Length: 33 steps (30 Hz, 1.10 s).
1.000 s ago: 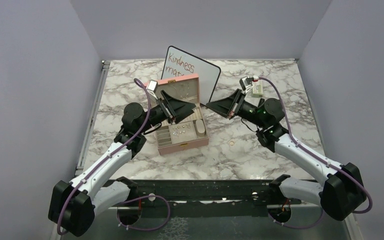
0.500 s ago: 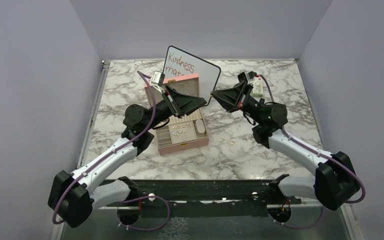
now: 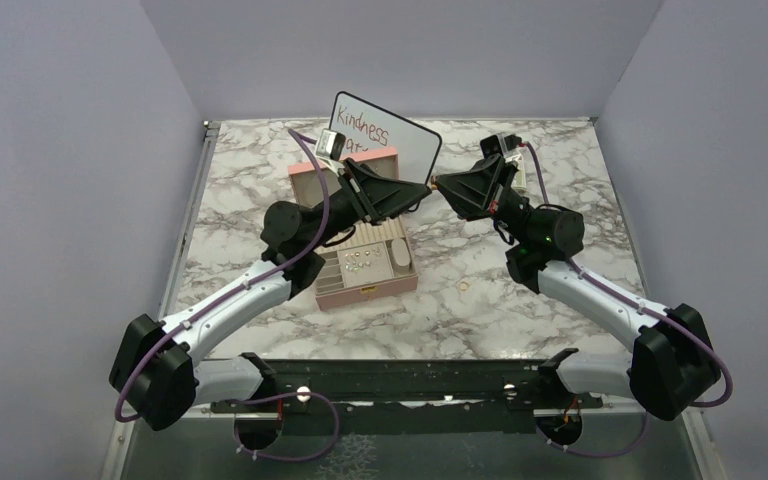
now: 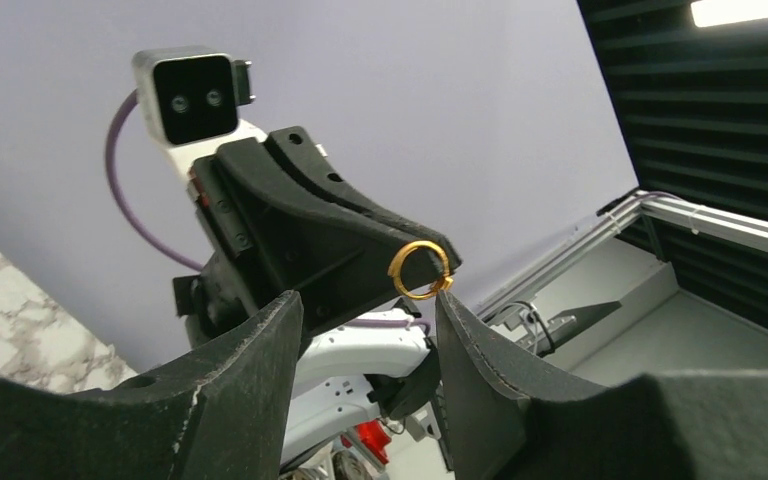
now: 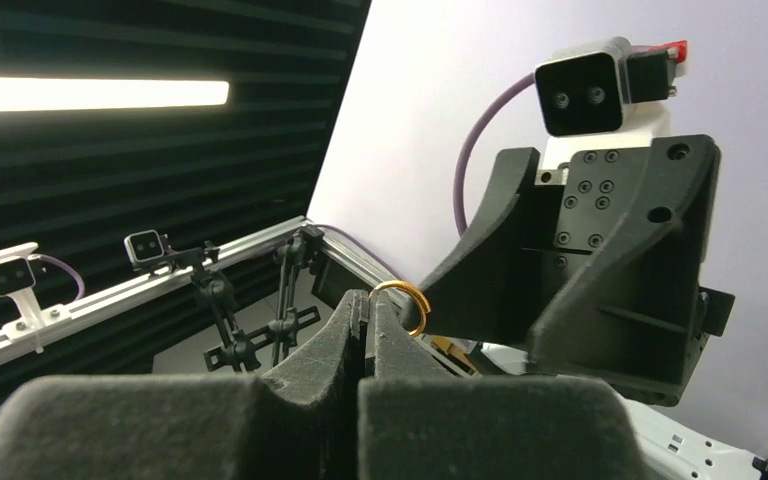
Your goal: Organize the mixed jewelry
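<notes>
My right gripper (image 5: 370,300) is shut on a thin gold ring (image 5: 405,285), one piece of the mixed jewelry, which sticks up from its fingertips. In the top view both grippers meet tip to tip in the air above the open pink box (image 3: 365,285). My left gripper (image 4: 368,300) is open. The gold ring (image 4: 420,270) hangs just past its tips and touches the tip of its right finger (image 4: 460,340). Several tiny gold pieces (image 3: 358,262) lie in the box's tray. Another small ring (image 3: 464,287) lies on the marble to the right of the box.
The box's lid (image 3: 305,180) stands up behind the left gripper (image 3: 423,188). A small whiteboard with red writing (image 3: 385,135) leans at the back. Grey walls close in the marble table (image 3: 260,180) on three sides.
Both arms have lifted and swung to the right, the left one further, until the tips meet. The left jaws have narrowed. The right gripper has stayed shut on the ring.
</notes>
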Available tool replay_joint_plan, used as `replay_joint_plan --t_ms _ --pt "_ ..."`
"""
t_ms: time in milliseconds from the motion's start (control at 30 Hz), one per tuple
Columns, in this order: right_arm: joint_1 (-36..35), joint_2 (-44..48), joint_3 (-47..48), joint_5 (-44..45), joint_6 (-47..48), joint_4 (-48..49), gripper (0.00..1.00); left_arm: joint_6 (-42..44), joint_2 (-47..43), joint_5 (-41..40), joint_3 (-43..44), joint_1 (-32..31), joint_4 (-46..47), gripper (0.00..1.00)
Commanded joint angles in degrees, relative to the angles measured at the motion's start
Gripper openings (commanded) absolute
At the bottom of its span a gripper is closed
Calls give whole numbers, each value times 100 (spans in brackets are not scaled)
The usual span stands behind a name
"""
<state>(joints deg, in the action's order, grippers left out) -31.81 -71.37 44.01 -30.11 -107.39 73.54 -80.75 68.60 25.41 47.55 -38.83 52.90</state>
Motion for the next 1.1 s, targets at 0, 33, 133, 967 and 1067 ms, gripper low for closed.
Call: replay_joint_plan --t_ms 0,33,133,967,1067 --pt "-27 -36 139 -37 -127 354 1 -92 127 -41 281 -135 589 52" --pt "-27 -49 134 -39 -144 381 1 -147 171 -30 281 -151 690 52" --pt "-27 -77 67 10 -229 485 1 -388 321 24 267 -179 1091 49" --pt "-27 -118 25 -133 -304 574 1 -707 664 121 327 -219 1806 32" --pt "-29 -107 5 -136 -338 579 1 -695 667 131 376 -216 1819 31"
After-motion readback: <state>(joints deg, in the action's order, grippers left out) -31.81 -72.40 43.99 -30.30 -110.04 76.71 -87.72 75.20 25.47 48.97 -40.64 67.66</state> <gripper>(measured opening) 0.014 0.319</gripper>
